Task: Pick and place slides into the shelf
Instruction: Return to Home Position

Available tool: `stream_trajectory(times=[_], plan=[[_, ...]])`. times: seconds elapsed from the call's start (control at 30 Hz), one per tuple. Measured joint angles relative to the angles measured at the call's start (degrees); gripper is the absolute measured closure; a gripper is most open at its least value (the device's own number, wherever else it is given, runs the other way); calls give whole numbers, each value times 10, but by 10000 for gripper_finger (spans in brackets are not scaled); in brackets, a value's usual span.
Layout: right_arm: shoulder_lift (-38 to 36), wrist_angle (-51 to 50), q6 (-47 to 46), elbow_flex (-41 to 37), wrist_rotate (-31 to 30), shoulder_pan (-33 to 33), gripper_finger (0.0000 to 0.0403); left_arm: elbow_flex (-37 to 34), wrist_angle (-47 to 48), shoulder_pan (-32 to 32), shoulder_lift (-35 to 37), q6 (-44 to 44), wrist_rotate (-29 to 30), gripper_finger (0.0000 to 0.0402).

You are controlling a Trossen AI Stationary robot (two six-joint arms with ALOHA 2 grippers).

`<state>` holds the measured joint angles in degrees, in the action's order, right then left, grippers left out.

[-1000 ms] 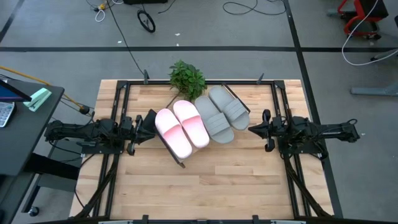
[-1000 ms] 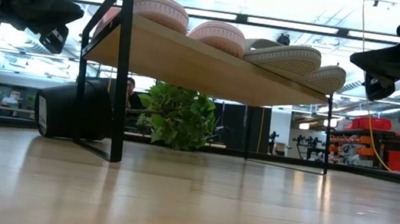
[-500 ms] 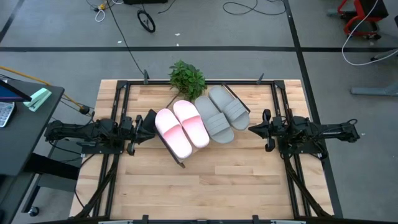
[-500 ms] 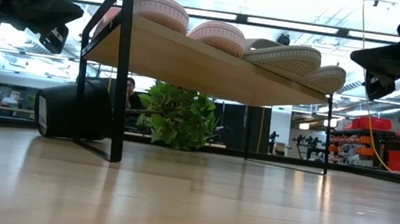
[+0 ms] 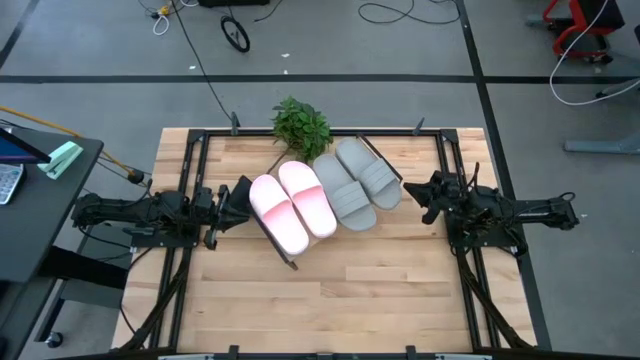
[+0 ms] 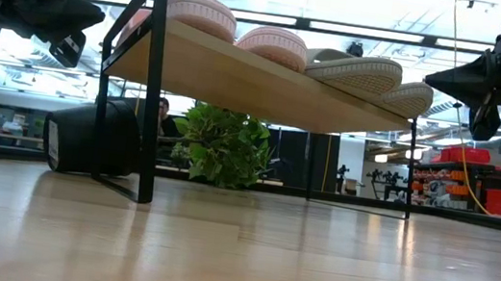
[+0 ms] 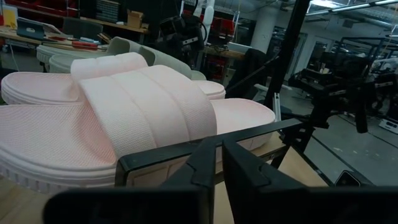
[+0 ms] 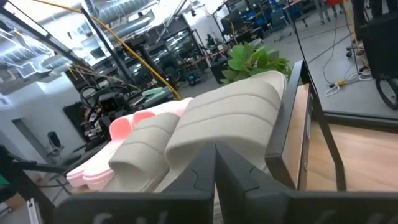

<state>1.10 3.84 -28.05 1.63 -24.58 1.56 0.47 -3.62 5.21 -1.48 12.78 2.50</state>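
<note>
Slides (image 5: 330, 200), all four, lie on the shelf (image 6: 239, 79): pink pair (image 5: 292, 207) toward 7 o'clock, grey pair (image 5: 357, 182) toward 2 o'clock. Placing looks finished; only parking the arms seems left. Over the worktop (image 5: 330, 300), the left tool (image 5: 232, 197) at the shelf's 9 o'clock and the right tool (image 5: 420, 192) at 3 o'clock are both clenched, empty.

I see a green plant (image 5: 301, 127) at the middle of the tabletop's (image 5: 330, 290) far edge. Off its left edge stands a black desk (image 5: 60, 200) with a teal object (image 5: 63, 159) on it. Beyond the far edge, cables (image 5: 385, 12) and a small wheel (image 5: 235, 34) lie on the grey floor.
</note>
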Motion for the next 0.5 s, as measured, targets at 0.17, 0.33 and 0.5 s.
stream_trajectory(times=[0.17,0.33,0.5], plan=[[0,0,0,0,0,0,388,0,0,0,0,0,0,377],[0,0,1,0,0,0,388,0,0,0,0,0,0,375],[0,0,1,0,0,0,389,0,0,0,0,0,0,366]])
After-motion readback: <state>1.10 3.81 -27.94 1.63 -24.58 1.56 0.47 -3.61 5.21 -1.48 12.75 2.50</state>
